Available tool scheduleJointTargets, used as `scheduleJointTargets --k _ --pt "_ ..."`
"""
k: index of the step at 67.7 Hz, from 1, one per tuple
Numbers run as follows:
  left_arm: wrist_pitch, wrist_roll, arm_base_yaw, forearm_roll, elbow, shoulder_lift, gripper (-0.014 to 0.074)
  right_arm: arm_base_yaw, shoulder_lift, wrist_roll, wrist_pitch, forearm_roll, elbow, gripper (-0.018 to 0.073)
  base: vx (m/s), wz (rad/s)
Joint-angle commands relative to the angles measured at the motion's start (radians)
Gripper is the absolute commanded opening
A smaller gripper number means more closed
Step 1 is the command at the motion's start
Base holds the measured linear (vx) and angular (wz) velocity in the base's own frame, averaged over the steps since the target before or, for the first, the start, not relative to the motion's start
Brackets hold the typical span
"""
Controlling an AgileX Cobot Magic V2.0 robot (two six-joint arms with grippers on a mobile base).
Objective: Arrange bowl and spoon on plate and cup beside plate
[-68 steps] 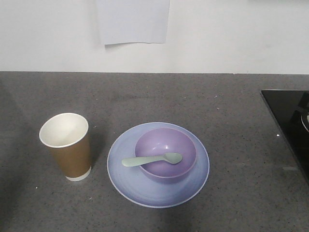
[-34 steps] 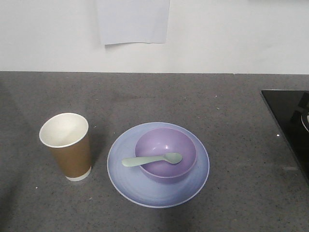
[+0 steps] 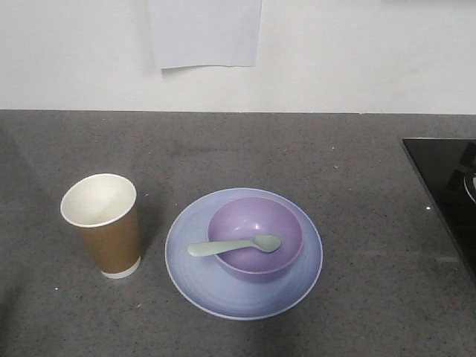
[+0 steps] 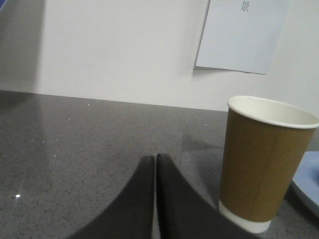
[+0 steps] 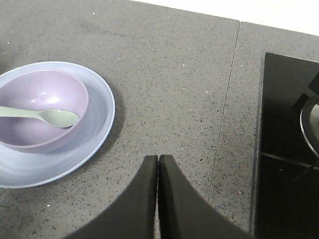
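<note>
The purple bowl [image 3: 255, 236] sits on the pale blue plate [image 3: 195, 279], with the mint-green spoon [image 3: 234, 246] lying across the bowl's rim, scoop inside. The brown paper cup [image 3: 103, 224] stands upright just left of the plate. Neither gripper shows in the front view. In the left wrist view my left gripper [image 4: 155, 158] is shut and empty, low over the counter left of the cup [image 4: 264, 162]. In the right wrist view my right gripper [image 5: 158, 159] is shut and empty, right of the plate [image 5: 102, 107], the bowl [image 5: 42, 107] and the spoon [image 5: 47, 115].
The grey speckled counter [image 3: 357, 186] ends at a white wall with a sheet of paper [image 3: 204, 33] taped on it. A black cooktop [image 3: 450, 186] lies at the right edge; in the right wrist view the cooktop [image 5: 286, 149] is close to my right gripper.
</note>
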Motion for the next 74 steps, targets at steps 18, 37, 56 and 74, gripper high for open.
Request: scheduleJointTargets --k 18,37,56,74 --pt "-0.083 -0.008 0.0 -0.011 -0.018 -0.015 -0.0006 -0.004 0.002 0.001 -0.063 -0.021 -0.023 -0.0011 0.0 0.0" --pt "-0.083 -0.008 0.0 -0.011 -0.018 -0.015 -0.0006 -0.004 0.002 0.001 -0.063 -0.021 -0.023 -0.0011 0.0 0.0" --pt "-0.083 -0.008 0.0 -0.011 -0.018 -0.015 -0.0006 -0.004 0.002 0.001 -0.063 -0.021 -0.023 -0.0011 0.0 0.0" --pt "-0.083 -0.008 0.0 -0.011 -0.018 -0.015 -0.0006 -0.009 -0.004 -0.017 -0.068 -0.012 -0.023 -0.0011 0.0 0.0"
